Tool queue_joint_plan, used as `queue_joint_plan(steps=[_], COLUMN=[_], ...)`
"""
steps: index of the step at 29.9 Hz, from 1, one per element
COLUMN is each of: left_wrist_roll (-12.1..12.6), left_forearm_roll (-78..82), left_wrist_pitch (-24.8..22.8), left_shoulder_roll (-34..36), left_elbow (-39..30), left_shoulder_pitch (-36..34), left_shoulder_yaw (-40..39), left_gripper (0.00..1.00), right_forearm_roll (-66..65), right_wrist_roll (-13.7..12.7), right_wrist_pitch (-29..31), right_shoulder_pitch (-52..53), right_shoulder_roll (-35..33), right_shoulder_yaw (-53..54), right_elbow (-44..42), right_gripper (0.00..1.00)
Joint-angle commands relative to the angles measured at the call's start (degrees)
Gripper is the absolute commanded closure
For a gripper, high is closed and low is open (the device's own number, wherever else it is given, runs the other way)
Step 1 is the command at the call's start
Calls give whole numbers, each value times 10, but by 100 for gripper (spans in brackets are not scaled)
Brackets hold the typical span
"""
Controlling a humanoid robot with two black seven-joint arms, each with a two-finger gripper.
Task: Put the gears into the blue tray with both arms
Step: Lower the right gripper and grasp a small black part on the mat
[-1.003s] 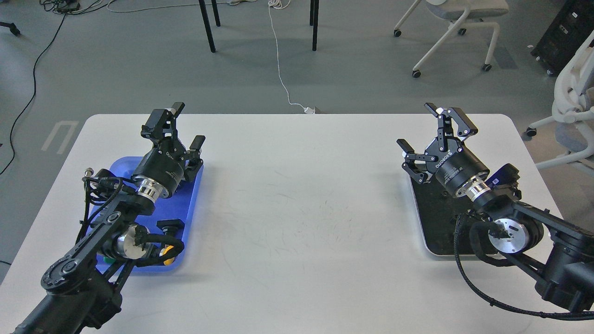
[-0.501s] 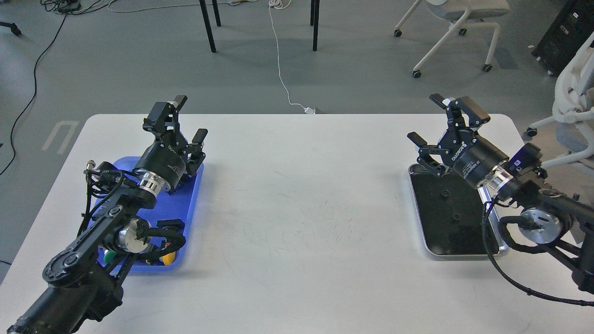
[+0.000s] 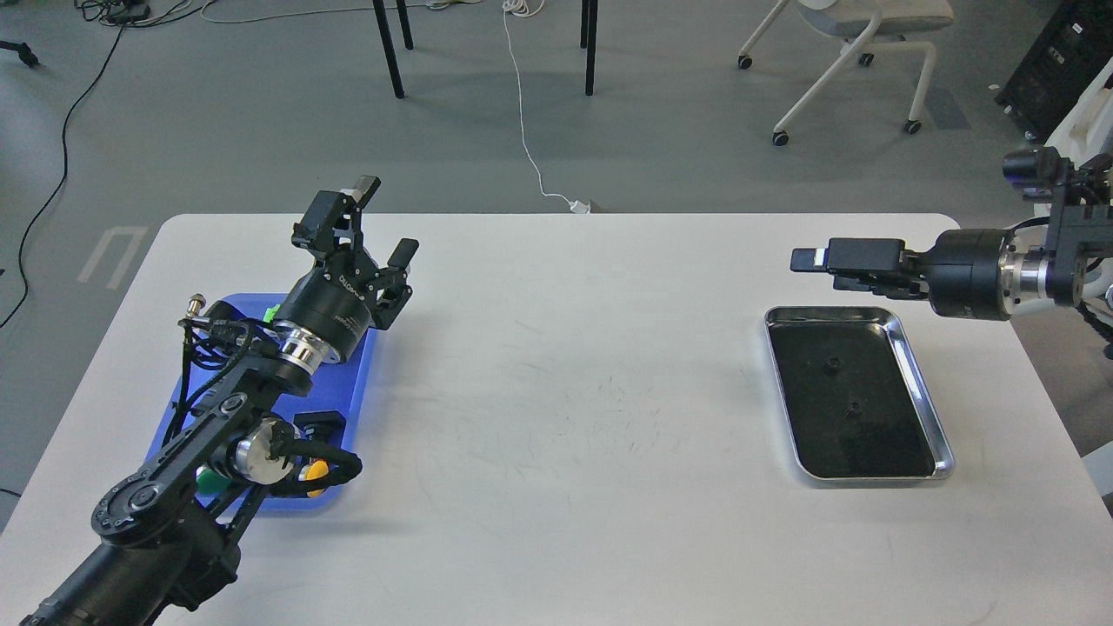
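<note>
Fingers [image 3: 376,228] standing spread and empty on the left above the blue tray [image 3: 358,382], fingers [image 3: 817,259] on the right seen edge-on, spread or clenched impossible to tell, hovering beyond the steel tray [image 3: 922,409] on the counter [image 3: 574,417], likely preparing a descent onto two gears [image 3: 832,366] resting apart inside.

Right: polished silver metal tray [image 3: 923,409], matt black lining. Left: glossy blue plastic tray [image 3: 358,382]. Smooth, scuffed white table [image 3: 565,391].
</note>
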Motion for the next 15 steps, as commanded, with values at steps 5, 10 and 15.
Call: queue_joint_plan(steps=[5,10,15], left_wrist_roll=[0,-3,-4], left_forearm_roll=[0,1,1], left_wrist_pitch=[0,0,0], left_shoulder_roll=[3,0,-2], left_elbow=[-19,-23,-24], left_shoulder_pitch=[16,21,21], left_shoulder_yaw=[-1,-1,-1], left_gripper=[2,2,2], right_forearm_roll=[-175,-201,-197], right_wrist_roll=[0,0,0], right_wrist_pitch=[-36,-122,-181], right_shoulder_pitch=[65,64,58], right_shoulder_roll=[4,64,131], right_shoulder_yaw=[-121,-190,-249], right_elbow=[-19,-95,-156], right_gripper=[1,2,5])
